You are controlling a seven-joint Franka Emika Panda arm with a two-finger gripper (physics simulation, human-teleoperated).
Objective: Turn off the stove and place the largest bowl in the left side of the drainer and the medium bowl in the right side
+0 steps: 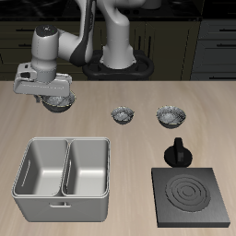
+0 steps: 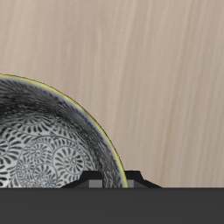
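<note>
My gripper [image 1: 51,94] stands over the table's back part, shut on the rim of the largest bowl [image 1: 58,101], a wide black-and-white patterned bowl. In the wrist view the bowl [image 2: 44,140] fills much of the frame, and its rim runs between my fingertips [image 2: 109,180]. I cannot tell whether it rests on the table or hangs just above it. The medium bowl [image 1: 170,114] sits farther along the table, behind the black knob [image 1: 176,153]. The stove [image 1: 192,196] lies near the front edge and its burner rings are dark. The drainer [image 1: 64,175] stands in front of my gripper with both compartments empty.
The smallest bowl [image 1: 123,114] sits between the held bowl and the medium bowl. The robot's base [image 1: 118,55] stands at the table's back edge, with dark cabinets behind it.
</note>
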